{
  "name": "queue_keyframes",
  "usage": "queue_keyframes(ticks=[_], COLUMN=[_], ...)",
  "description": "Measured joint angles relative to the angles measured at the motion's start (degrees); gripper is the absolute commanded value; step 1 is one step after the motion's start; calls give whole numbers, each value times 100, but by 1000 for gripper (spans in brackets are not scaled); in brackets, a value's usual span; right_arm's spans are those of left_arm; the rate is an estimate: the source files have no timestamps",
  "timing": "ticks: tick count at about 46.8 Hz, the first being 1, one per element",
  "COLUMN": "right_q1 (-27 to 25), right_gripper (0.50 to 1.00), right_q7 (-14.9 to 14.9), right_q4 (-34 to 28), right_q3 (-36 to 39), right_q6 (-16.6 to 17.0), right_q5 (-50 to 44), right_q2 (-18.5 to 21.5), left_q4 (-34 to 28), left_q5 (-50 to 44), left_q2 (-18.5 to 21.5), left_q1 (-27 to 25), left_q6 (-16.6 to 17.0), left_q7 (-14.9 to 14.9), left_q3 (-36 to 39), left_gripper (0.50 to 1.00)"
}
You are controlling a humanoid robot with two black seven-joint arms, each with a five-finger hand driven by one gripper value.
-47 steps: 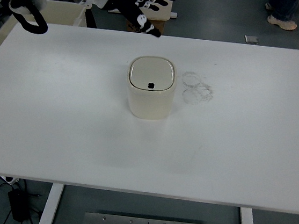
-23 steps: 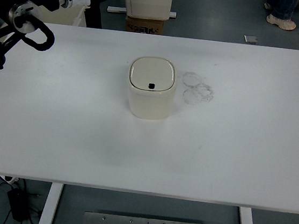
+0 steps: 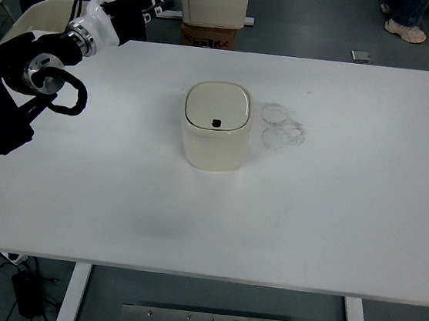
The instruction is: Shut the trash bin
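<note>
Left hand (image 3: 136, 0) is up in the upper left of the frame, past the far edge of the white table (image 3: 332, 220); its fingers are spread and hold nothing; the black arm comes in from the left edge; the cream trash bin (image 3: 216, 126) stands in the middle of the table, well apart from the hand; its lid is down flat, so nothing inside shows; faint ring marks (image 3: 283, 126) lie just right of the bin.

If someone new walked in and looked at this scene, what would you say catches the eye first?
Most likely the cream trash bin standing alone near the middle of the white table, its lid down flat. Next, the black left arm coming in from the left edge, its left hand raised at the table's far left corner with fingers spread and holding nothing. Faint ring-shaped marks lie just right of the bin.
</note>
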Motion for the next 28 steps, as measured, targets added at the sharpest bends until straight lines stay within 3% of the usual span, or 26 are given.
queue_keyframes(ticks=[8,13,18,28], right_q1=[-1,-1,1,-1], right_gripper=[993,993,993,993], right_q7=[-1,-1,-1,-2], right_q4=[0,0,0,-1], right_q3=[9,13,13,9], right_q6=[-2,1,4,3], right_q5=[-7,-12,-16,-33], right_q2=[0,0,0,0], left_q4=[535,750,932,1087], left_q5=[-36,-32,-42,-47], left_q2=[-431,-576,-666,-817], left_q1=[514,674,737,783], left_q6=[-189,-284,-301,-304], left_q7=[-47,-323,-472,-494], left_q3=[-447,-727,-864,-1014], left_gripper=[1000,1000,1000,1000])
